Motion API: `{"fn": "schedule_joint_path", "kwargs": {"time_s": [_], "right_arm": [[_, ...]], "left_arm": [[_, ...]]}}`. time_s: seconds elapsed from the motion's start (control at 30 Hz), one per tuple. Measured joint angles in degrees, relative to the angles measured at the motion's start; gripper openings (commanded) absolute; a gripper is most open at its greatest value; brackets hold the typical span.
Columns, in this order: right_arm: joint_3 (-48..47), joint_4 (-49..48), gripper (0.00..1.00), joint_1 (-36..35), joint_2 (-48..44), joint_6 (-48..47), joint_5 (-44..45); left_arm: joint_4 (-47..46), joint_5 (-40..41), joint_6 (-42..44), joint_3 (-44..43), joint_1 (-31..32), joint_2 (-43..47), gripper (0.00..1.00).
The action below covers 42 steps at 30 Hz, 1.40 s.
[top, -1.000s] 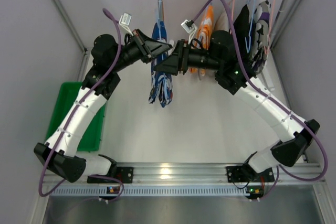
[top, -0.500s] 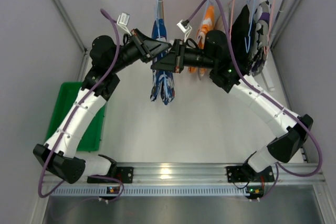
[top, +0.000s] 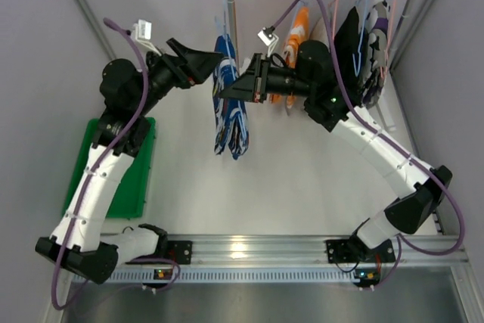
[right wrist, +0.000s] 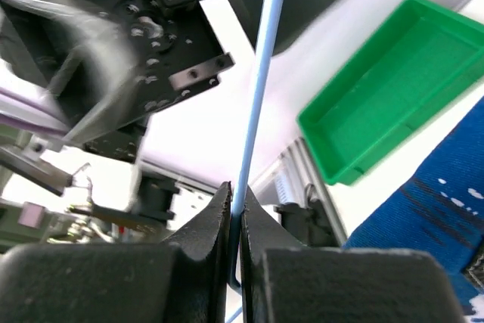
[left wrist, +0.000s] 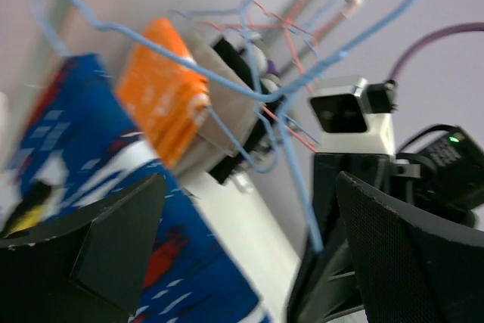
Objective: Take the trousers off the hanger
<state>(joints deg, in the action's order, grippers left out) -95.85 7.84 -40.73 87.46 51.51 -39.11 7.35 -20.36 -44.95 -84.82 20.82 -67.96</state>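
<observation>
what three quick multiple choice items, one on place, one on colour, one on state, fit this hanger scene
1. Where does the green bin lie?
A. at the left side of the table
B. at the right side of the table
C. hung on the rail

2. What colour is the hanger wire in the right claw?
A. pink
B. light blue
C. black

3. In what state is the left claw?
A. shut on the blue trousers
B. shut on the rail
C. open

Answers:
1 A, as the top view shows the bin on the left, partly under the left arm.
2 B, as the right wrist view shows a pale blue wire pinched between the fingers.
3 C, as the left wrist view shows its fingers wide apart with nothing gripped.
</observation>
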Motion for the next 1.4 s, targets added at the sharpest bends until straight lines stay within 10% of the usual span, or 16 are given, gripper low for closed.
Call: {"fn": "schedule_joint_path", "kwargs": {"time_s": [0.47, 0.97, 1.4], "right_arm": [[-6.78, -2.25, 0.00, 1.49, 0.39, 11.91, 1.55], [-13.81, -1.79, 0.00, 1.90, 2.67, 13.16, 3.56], [-15.67, -1.20, 0.00, 1.92, 5.92, 12.90, 4.63]], "left_arm": [[4.70, 14.16, 30.91, 20.74, -2.78, 25.64, 0.98], [4.90, 9.14, 48.11, 50.14, -1.42, 35.50, 0.99], [-23.74, 32.50, 61.88, 57.66, 24.22, 21.14, 0.99]]}}
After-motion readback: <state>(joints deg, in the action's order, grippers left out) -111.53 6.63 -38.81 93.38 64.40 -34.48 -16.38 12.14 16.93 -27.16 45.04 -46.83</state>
